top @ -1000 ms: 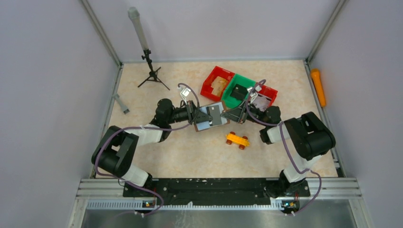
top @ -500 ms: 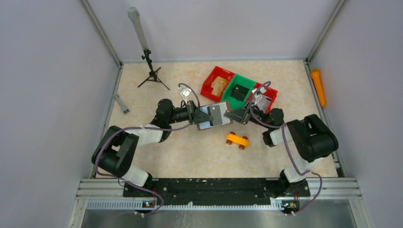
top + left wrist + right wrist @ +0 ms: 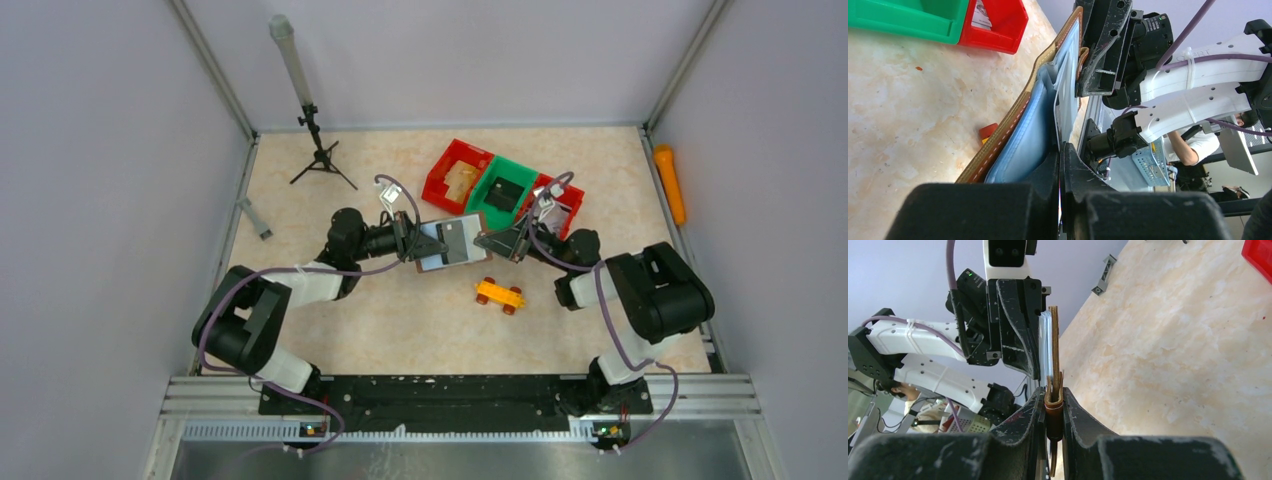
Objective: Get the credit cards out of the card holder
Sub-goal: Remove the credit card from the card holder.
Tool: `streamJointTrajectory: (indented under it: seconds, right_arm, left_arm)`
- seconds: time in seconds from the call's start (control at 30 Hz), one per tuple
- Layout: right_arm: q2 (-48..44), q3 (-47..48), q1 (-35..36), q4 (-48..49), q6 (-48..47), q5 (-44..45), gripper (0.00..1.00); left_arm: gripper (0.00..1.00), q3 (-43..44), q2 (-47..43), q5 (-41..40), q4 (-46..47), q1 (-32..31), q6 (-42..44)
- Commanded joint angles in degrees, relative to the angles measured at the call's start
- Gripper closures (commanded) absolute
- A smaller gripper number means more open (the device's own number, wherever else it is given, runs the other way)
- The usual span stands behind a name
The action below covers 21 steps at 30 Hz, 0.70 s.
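Observation:
The brown card holder [image 3: 452, 243] hangs open above the table between my two grippers, its blue inner pockets [image 3: 1020, 142] facing the left wrist camera. My left gripper [image 3: 417, 244] [image 3: 1060, 165] is shut on the thin edge of a dark grey credit card [image 3: 1066, 100] that stands partly out of a pocket. My right gripper [image 3: 494, 243] [image 3: 1054, 412] is shut on the opposite brown leather edge of the card holder [image 3: 1054, 340]. Other credit cards are hidden inside the pockets.
An orange toy car [image 3: 499, 294] lies on the table just below the card holder. Red [image 3: 458, 172], green [image 3: 503, 188] and red [image 3: 562, 198] bins stand behind it. A small tripod [image 3: 318, 150] stands at the back left, an orange tool [image 3: 670, 183] along the right wall.
My right arm has drawn a little to the right and the card holder has shifted slightly with it. The left jaws have stayed shut on the card.

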Motion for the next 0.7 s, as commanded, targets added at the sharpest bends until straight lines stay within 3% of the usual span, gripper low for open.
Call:
streamJointTrajectory:
  seconds: [0.0,0.53,0.67]
  right_arm:
    - [-2.08,-0.25,-1.9,12.84,-0.67,1.98,1.0]
    - [0.02,0.77,-2.72,11.07,0.05,1.47,1.0]
    - [3.5,2.55,-2.71,9.4,1.59,0.84,1.0]
  left_arm:
    - [0.99,0.21,-1.95,0.03,2.57,0.98,0.43]
    - [1.0,-1.33,-3.97,-1.64,2.41,2.2,0.86]
    - [1.0,-3.22,-10.69,-6.98,-5.11,3.73,5.53]
